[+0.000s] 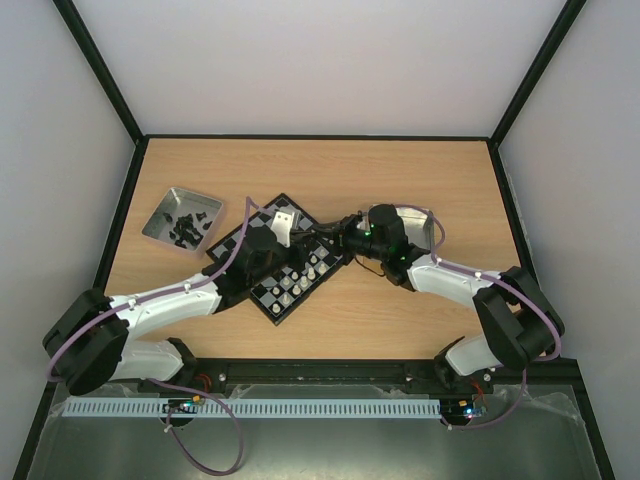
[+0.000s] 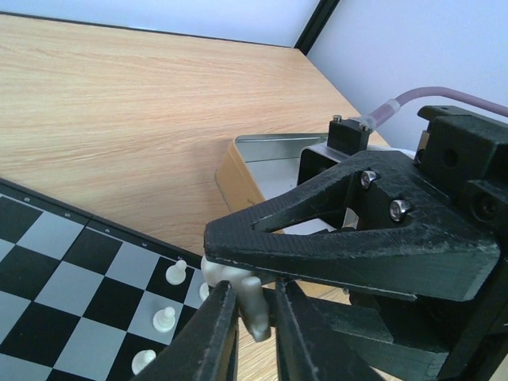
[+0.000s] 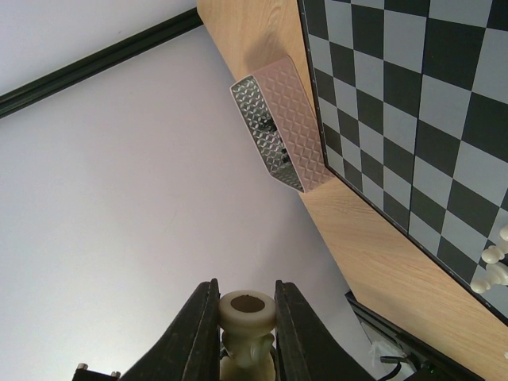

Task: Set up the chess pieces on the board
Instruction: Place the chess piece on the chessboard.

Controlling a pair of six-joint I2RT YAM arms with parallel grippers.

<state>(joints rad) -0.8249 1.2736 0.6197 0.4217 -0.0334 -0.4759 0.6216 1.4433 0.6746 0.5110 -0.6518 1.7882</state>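
Evidently, a piece (image 3: 246, 308) was clamped in the right gripper (image 3: 246, 290) and pinched by the left gripper (image 2: 258, 292); one-sided release was advised before placement.

Board (image 3: 397, 103) mid-table, set cornerwise; chess pieces (image 1: 300, 280) stand on its near-right squares; one tray (image 1: 150, 232) to its left, dark pieces (image 1: 188, 225) in it; second tray (image 1: 436, 225) to its right; left gripper (image 2: 255, 290) and right gripper (image 3: 246, 290) meet at the board's right edge, a chess piece (image 3: 247, 311) between the fingers of each

Top view: down from behind left gripper (image 2: 255, 300) and right gripper (image 3: 247, 289). Wrist views — close behind each — share the chess piece (image 3: 247, 311) and board (image 3: 413, 119).
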